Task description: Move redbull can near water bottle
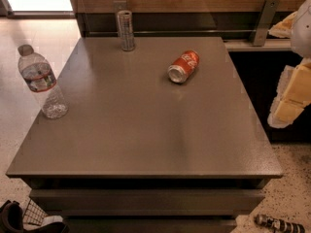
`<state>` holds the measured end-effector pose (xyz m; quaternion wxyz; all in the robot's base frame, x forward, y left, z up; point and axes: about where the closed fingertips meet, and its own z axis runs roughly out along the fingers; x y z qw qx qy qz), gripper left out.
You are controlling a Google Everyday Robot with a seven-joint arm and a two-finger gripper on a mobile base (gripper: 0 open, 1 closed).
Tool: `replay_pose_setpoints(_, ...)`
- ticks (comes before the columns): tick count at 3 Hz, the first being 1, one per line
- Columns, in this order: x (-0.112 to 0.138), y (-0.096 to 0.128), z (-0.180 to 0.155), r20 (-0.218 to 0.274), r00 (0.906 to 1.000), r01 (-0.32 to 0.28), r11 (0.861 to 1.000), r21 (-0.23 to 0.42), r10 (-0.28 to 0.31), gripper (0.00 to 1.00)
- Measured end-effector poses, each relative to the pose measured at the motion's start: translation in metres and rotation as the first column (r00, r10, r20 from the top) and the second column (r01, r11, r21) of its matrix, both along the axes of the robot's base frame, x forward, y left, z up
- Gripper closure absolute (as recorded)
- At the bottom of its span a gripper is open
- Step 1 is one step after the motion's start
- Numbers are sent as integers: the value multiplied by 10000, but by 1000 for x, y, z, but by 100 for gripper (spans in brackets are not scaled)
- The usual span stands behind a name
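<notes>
The redbull can (126, 30) stands upright at the far edge of the table (146, 130), left of centre, with nothing touching it. The bottle (41, 81) stands upright at the left edge, nearer than the can and well apart from it. A Coke can (183, 67) lies on its side right of centre. The gripper (290, 98) hangs off the table's right side, away from all three. It is spread open (only part of it is in view).

The step in hand, I judge, is the reach. It is best to cross above the Coke can rather than nudge it. Take the redbull can squarely at mid-body, since a tall slim can tips easily. Then set it upright just beside the bottle without bumping it.
</notes>
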<state>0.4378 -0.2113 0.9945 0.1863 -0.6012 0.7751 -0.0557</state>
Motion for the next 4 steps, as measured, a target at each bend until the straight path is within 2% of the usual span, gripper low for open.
replay_pose_setpoints(1, 0, 0, 0, 2, 10000, 0, 10000, 0, 0, 0)
replay_pose_setpoints(2, 39, -5, 7, 762, 9959, 452, 9976, 526, -491, 0)
replay_pose_setpoints(3, 89, -5, 14, 1736, 9787, 804, 9829, 1656, -1093, 0)
replay_pose_setpoints(4, 163, 26, 27, 2793, 9488, 348, 9276, 3719, -1475, 0)
